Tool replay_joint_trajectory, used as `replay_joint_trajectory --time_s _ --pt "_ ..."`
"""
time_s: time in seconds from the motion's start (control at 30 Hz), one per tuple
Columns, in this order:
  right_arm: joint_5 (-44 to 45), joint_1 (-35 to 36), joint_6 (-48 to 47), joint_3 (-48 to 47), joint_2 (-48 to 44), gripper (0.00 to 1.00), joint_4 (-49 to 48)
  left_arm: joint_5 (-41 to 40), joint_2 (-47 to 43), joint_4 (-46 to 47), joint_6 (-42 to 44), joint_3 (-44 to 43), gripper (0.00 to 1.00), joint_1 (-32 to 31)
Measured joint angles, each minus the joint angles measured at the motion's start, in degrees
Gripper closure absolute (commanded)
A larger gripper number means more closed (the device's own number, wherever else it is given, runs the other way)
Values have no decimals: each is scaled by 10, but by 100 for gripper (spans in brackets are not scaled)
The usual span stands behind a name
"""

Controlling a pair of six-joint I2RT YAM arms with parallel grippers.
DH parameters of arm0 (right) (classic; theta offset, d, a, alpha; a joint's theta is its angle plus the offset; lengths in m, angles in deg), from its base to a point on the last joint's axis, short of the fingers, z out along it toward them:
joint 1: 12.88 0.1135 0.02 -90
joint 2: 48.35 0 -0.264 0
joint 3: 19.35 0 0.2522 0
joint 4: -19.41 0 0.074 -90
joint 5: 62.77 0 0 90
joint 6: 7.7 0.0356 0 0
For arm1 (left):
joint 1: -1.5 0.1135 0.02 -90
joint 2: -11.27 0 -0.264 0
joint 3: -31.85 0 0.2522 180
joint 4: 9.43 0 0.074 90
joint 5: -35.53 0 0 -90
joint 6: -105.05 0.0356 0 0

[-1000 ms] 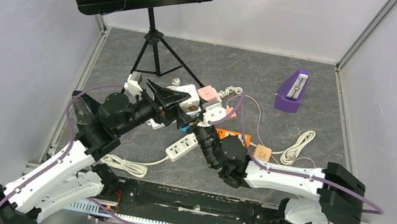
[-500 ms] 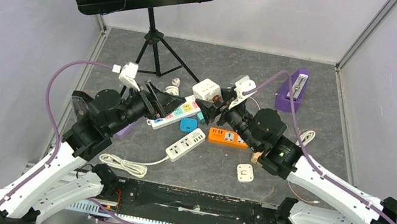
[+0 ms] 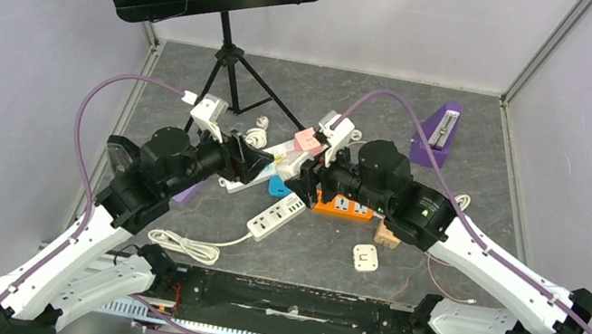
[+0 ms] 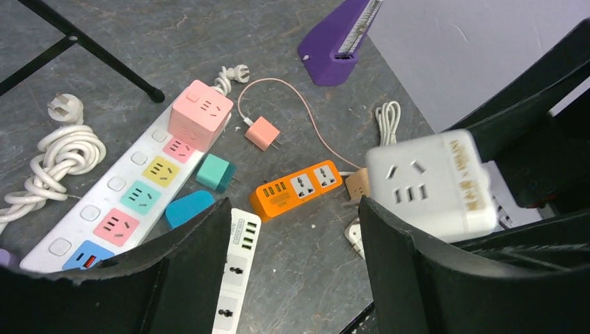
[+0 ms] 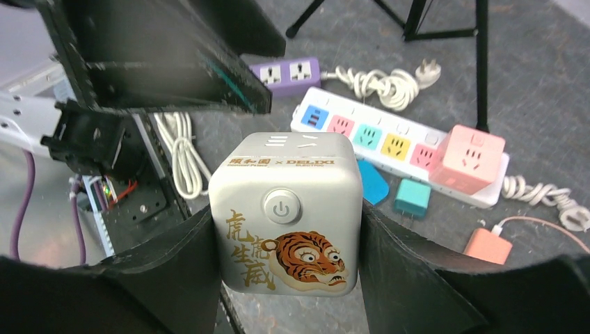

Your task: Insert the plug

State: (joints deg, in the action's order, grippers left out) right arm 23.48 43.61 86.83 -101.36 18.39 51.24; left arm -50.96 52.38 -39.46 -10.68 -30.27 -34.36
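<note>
right gripper (image 5: 286, 254): clamped on both sides of the white tiger cube (image 5: 285, 174), holding it up off the table (image 5: 556, 83)
left gripper (image 4: 296, 271): spread wide, nothing in it, hovering next to the cube
likely target: the colourful power strip (image 4: 139, 202). The pink cube (image 4: 202, 115) sits on one end and the other sockets look free
done: the pickup, I reckon
left: line it up and push it in. I can't see the cube's prongs, so no idea if it's turned right
</note>
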Motion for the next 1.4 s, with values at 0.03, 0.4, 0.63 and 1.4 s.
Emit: replay_joint_trajectory --time_s 0.03,0.4,0.63,1.4 --pt "-5 0 -1 0 4 100 7 -1 3 -7 1 -5 27 0" --pt "-18 -16 25 -27 18 100 58 100 -47 -43 186 1 29 0" --pt "-34 -37 65 -58 29 100 65 177 -61 62 388 93 21 -3" --pt "-89 -56 97 -66 83 100 61 194 31 219 509 109 18 -72"
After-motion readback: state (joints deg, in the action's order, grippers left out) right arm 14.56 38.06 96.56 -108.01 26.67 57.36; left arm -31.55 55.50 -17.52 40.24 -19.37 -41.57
